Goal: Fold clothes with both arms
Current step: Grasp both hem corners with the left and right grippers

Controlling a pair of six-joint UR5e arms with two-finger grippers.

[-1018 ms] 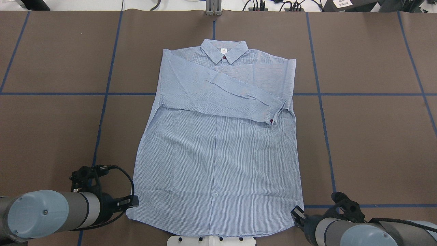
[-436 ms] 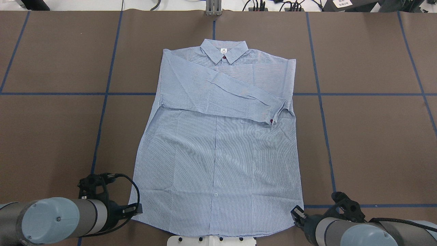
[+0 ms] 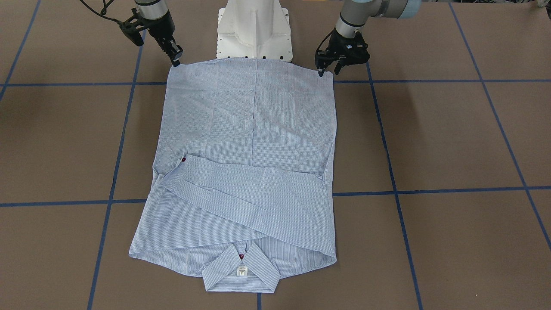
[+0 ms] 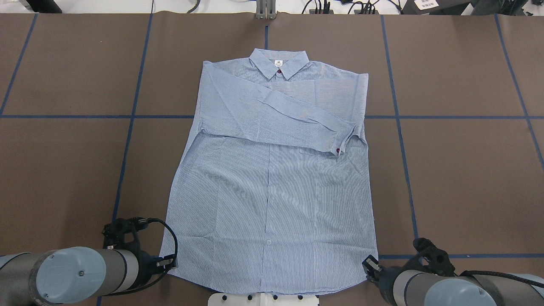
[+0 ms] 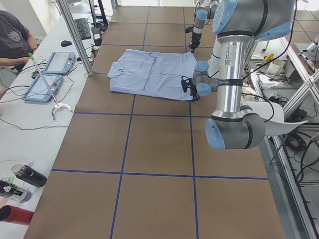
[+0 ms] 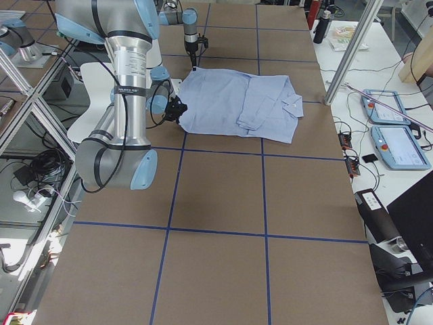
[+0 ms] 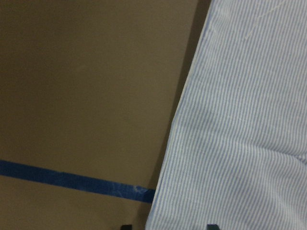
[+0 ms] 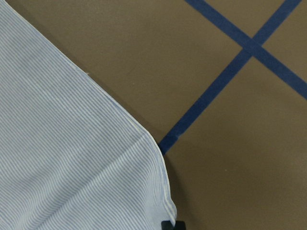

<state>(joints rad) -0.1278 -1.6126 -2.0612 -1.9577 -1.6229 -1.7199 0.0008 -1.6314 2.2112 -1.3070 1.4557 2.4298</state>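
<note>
Exterior front-facing view: my grippers at both hem corners of the shirt [image 3: 249,129]

The shirt lies flat in the middle of the brown table [image 3: 452,137], front up; its collar [image 3: 240,271] is at the bottom of the frame and its hem along the top, just below my white base [image 3: 255,30]; one sleeve [image 3: 241,202] is folded slantwise across the chest, its cuff with a dark red button at the left edge of the cloth.

My left gripper [image 3: 329,69] is in the upper right of the frame, at the hem corner there; its fingers are spread, one tip down beside the cloth's corner; in the left wrist view the two fingertips [image 7: 125,227] show apart at the bottom edge, with the shirt's side edge running between them, and nothing is pinched.

My right gripper [image 3: 175,59] is in the upper left of the frame, its tip touching the other hem corner; in the right wrist view its fingers show as one dark block at the bottom centre, pressed together, with the rounded corner of the cloth running into them; blue tape lines [image 8: 225,76] cross on the table just beside that corner.
</note>
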